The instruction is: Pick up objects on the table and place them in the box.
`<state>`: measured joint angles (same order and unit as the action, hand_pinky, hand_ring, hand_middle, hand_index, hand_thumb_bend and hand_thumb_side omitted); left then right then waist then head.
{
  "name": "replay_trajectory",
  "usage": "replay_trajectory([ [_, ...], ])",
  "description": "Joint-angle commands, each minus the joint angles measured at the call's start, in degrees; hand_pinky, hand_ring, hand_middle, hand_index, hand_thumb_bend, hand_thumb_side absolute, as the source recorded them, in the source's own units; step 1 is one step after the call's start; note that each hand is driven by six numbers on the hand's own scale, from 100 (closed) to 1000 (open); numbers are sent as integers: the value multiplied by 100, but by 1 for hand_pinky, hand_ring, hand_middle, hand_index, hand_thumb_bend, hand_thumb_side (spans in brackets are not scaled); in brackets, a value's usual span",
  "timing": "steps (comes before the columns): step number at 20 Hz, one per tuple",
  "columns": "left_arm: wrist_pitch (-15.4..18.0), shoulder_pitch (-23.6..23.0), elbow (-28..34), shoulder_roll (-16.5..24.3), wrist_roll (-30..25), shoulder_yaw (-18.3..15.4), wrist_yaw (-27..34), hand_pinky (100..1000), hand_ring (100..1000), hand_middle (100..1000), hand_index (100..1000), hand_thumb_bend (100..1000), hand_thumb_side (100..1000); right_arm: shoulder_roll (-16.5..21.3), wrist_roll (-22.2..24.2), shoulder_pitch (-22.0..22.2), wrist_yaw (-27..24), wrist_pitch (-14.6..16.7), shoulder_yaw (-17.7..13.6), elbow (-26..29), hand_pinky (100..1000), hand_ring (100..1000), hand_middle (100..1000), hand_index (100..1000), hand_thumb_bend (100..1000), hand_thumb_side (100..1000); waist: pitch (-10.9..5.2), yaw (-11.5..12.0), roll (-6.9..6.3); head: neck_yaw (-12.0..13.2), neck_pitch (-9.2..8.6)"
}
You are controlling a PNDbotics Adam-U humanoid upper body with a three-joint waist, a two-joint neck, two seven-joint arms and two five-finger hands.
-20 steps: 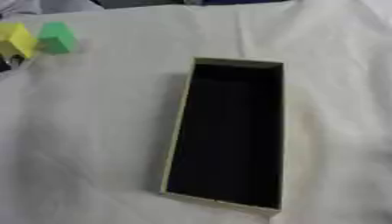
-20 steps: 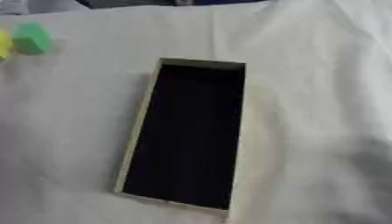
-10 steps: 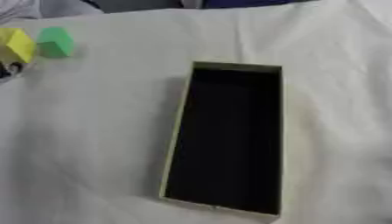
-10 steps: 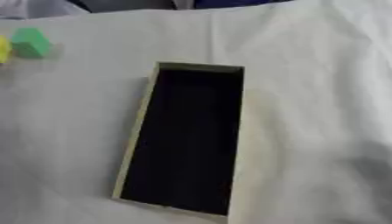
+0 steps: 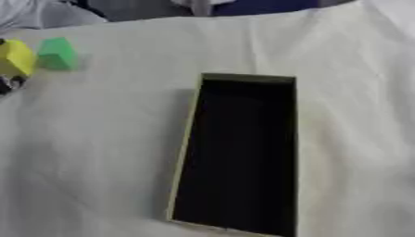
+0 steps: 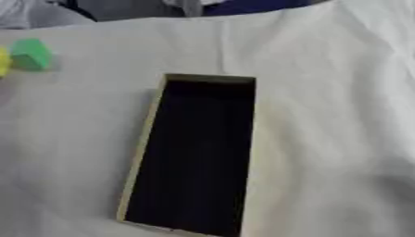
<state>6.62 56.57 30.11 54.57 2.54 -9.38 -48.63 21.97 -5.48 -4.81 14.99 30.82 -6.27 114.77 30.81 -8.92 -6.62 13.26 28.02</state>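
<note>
- The left eye view shows the yellow block cut off by the left edge, with a dark bit below it; the right eye view clips the block more.
- The green block sits beside it, far left.
- The box, long with a dark inside, lies mid-tabletop.
- No fingers show in either view.

White cloth covers the whole work surface, creased, with folds running along the right side and toward the far right corner. Far edge of cloth curves across the top of view. Beyond it: a grey surface, a dark blue patch far centre-right, and a pale grey rounded shape at the far left corner, too blurred to identify.
</note>
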Motion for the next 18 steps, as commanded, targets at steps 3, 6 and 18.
replay_trajectory([
  [3, 16, 71, 71, 299, 212, -6, 48, 655, 816, 919, 937, 400, 100, 7, 1, 35, 28, -8, 24, -18, 826, 834, 539, 830, 100, 811, -68, -3, -36, 3, -101],
  [6, 60, 71, 41, 279, 163, 15, 69, 610, 764, 876, 926, 368, 100, 2, 8, 33, 40, -19, 32, -18, 826, 834, 539, 830, 100, 814, -56, -5, -47, -12, -96],
  [18, 150, 61, 104, 193, 318, 17, 46, 481, 523, 473, 730, 361, 100, -10, -24, 73, 29, -28, 21, -18, 827, 835, 539, 830, 100, 807, -119, 44, -8, -82, 41],
])
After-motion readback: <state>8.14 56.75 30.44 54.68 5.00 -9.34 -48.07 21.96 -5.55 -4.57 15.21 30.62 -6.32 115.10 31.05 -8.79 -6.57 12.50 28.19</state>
